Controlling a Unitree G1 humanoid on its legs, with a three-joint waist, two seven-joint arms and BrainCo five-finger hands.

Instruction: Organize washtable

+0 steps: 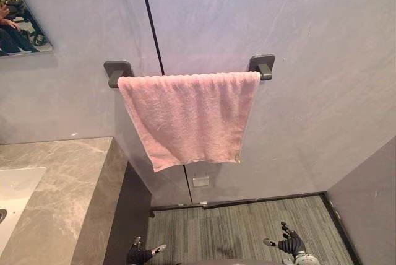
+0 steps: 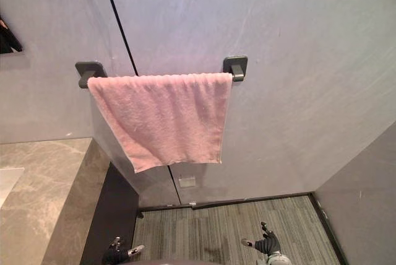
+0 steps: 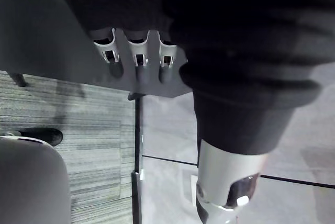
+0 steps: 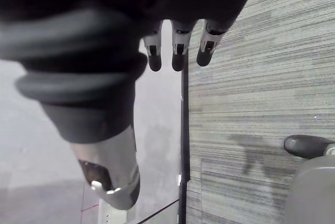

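I look down and see a pink towel (image 1: 189,119) hanging on a dark grey bar (image 1: 265,73) on the wall (image 1: 309,91). The towel is draped over the bar and covers nearly all of it, from one end to the other. Its bottom edge is a bit crooked, and the corner on my left hangs lower than the other one. Nothing is touching the towel.

The table (image 1: 68,178) is low on my left. It has a brown stone top, and a white sink (image 1: 15,197) is set into it near the edge of my view. A mirror (image 1: 21,23) is on the wall high above it. A small white plate (image 1: 200,181) sits on the wall just below the towel.

My left hand (image 1: 139,254) is way down low, over the grey striped floor (image 1: 235,228) and next to the dark side of the table. Its fingers (image 3: 137,62) are straight and spread apart, and it holds nothing. My right hand (image 1: 289,243) is also down low over the floor, on the other side. Its fingers (image 4: 178,51) are straight and apart too, with the thumb (image 4: 110,177) sticking out, and it holds nothing. Both hands are well apart from the towel and the table top.
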